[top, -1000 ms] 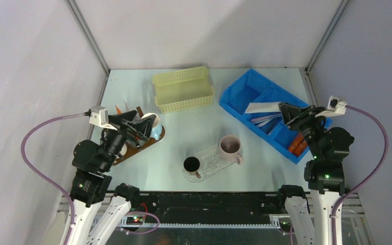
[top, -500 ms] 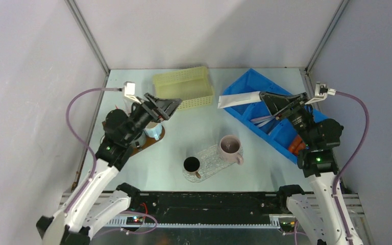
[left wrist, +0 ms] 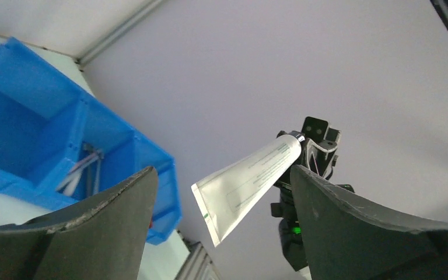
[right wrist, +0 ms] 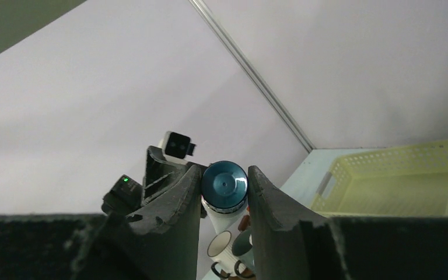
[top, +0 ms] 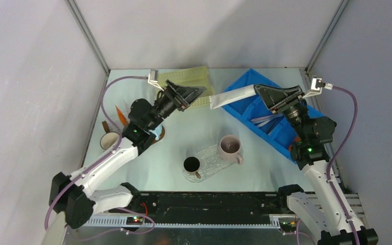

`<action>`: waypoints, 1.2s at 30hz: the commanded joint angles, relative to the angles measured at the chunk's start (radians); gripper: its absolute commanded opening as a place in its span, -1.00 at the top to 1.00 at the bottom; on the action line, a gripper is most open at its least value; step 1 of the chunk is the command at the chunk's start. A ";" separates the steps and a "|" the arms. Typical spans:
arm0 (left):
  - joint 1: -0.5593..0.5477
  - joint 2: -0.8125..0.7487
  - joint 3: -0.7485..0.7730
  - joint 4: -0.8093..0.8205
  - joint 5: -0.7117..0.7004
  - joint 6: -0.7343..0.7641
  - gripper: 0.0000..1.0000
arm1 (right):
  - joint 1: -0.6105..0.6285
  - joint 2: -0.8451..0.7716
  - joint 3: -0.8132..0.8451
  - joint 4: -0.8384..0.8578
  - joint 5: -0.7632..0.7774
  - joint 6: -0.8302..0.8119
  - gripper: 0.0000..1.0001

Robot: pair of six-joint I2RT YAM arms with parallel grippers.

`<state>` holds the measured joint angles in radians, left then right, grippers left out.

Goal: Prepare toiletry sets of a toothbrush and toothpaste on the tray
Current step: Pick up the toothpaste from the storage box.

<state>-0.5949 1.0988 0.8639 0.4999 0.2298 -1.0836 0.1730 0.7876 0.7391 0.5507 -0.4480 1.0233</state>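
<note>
My right gripper (top: 263, 95) is shut on the capped end of a white toothpaste tube (top: 234, 96) and holds it level in the air, above the near-left edge of the blue bin (top: 245, 89). In the right wrist view the tube's teal cap (right wrist: 224, 185) sits between the closed fingers. My left gripper (top: 193, 96) is open and empty and faces the tube's flat end, a little apart from it. In the left wrist view the tube (left wrist: 251, 179) floats between my spread fingers (left wrist: 105, 224). Pale toothbrushes (top: 264, 121) lie in the bin. The clear tray (top: 210, 164) holds a black mug (top: 191, 164) and a pink mug (top: 229, 145).
A yellow basket (top: 200, 75) stands at the back, partly behind my left gripper. A brown tray with a white mug (top: 109, 140) and other mugs is at the left. The cage walls close in on both sides and at the back.
Both arms rose and swung towards the middle. The right one carried the white tube up and left from the bin. The left one left the brown tray and now faces the tube.
</note>
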 commanded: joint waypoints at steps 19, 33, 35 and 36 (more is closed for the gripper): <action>-0.126 0.200 0.073 0.243 0.076 -0.295 -0.36 | 0.005 0.032 -0.007 0.198 0.069 -0.005 1.00; -0.130 0.249 0.068 0.327 0.130 -0.362 -0.04 | 0.005 0.109 -0.006 0.300 0.105 -0.036 1.00; -0.130 0.247 0.063 0.339 0.129 -0.364 0.17 | 0.005 0.111 -0.006 0.298 0.103 -0.040 1.00; -0.130 0.246 0.059 0.350 0.124 -0.365 0.27 | 0.004 0.110 -0.006 0.299 0.102 -0.043 1.00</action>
<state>-0.7177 1.3567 0.9127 0.7372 0.3256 -1.4227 0.1738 0.8951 0.7238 0.7921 -0.3611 1.0203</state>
